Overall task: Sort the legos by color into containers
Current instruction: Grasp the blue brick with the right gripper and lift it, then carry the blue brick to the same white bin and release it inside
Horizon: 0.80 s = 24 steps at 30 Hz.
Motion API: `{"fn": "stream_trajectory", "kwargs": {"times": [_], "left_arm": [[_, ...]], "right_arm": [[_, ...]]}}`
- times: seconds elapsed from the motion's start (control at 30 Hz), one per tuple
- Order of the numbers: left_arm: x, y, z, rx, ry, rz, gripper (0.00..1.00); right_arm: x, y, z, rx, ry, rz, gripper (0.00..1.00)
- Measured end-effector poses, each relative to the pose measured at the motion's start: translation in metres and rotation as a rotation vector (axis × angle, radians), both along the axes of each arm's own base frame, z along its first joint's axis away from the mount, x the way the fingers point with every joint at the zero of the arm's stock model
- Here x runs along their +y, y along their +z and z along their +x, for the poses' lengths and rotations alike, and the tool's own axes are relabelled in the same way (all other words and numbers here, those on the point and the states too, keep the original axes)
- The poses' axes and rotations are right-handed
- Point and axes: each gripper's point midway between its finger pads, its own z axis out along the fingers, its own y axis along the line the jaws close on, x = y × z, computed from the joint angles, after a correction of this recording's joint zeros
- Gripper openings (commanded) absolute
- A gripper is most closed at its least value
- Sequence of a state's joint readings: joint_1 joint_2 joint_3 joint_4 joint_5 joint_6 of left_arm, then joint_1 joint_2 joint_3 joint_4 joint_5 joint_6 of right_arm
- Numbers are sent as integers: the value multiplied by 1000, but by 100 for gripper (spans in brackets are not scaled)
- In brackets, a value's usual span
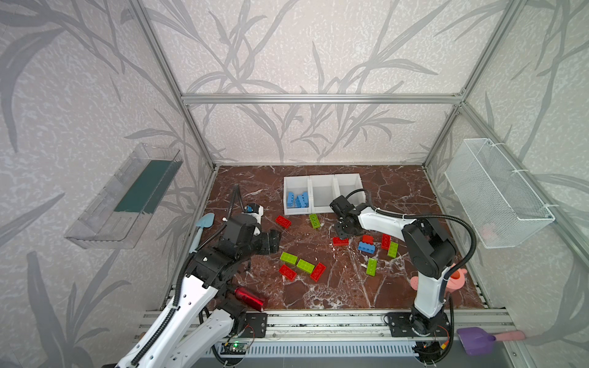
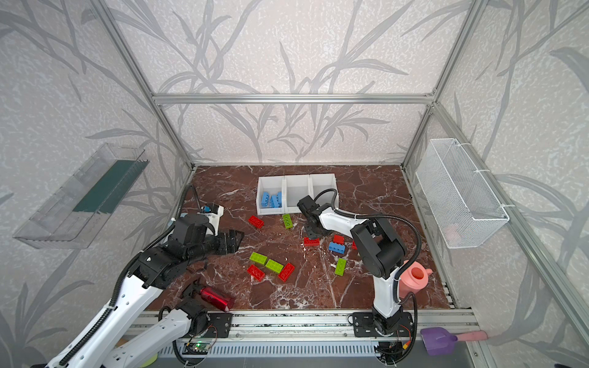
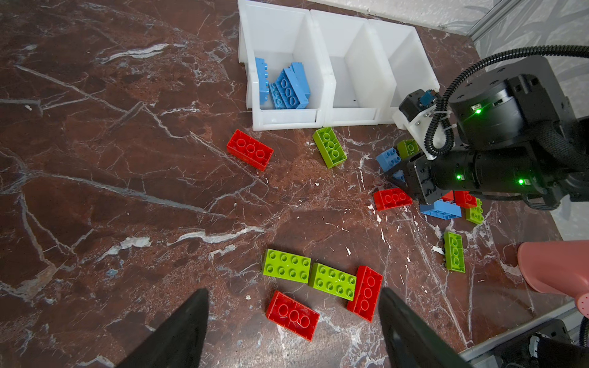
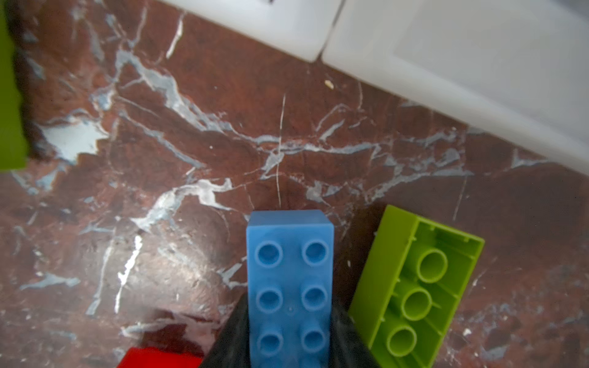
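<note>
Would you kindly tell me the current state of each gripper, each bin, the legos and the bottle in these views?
Right gripper: shut on a blue lego.
Left gripper: open, empty.
Leftmost bin: holds blue legos.
Middle bin: no legos.
Rightmost bin: no legos visible.
Loose legos: scattered on the table, unsorted.
Red bottle: lying on its side.

— What's on the brown marble table (image 1: 287,296)?
— White containers (image 1: 318,208) near the back edge, with red, green and blue legos (image 1: 288,258) scattered mid-table.
— And the front corners?
— A red bottle (image 1: 250,298) at the left one, a pink watering can (image 2: 411,285) at the right.
</note>
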<state>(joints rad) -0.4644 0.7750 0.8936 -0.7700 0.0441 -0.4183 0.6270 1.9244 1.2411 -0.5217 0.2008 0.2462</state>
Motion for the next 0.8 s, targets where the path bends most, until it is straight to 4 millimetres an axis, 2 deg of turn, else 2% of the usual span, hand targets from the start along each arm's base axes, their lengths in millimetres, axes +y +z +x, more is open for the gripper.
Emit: {"fn": "stream_trajectory", "kwargs": {"times": [0.17, 0.3, 0.5, 0.8], "left_arm": [[0, 0, 0, 1, 2, 3, 83], [2, 0, 1, -2, 9, 8, 83], [3, 0, 1, -6, 15, 11, 84], [12, 12, -1, -61, 44, 12, 99]], "right_arm": [[-1, 2, -2, 4, 0, 1, 19], [0, 13, -5, 5, -5, 20, 14], [9, 50, -9, -39, 13, 96, 14], [50, 107, 1, -100, 79, 288, 14]]}}
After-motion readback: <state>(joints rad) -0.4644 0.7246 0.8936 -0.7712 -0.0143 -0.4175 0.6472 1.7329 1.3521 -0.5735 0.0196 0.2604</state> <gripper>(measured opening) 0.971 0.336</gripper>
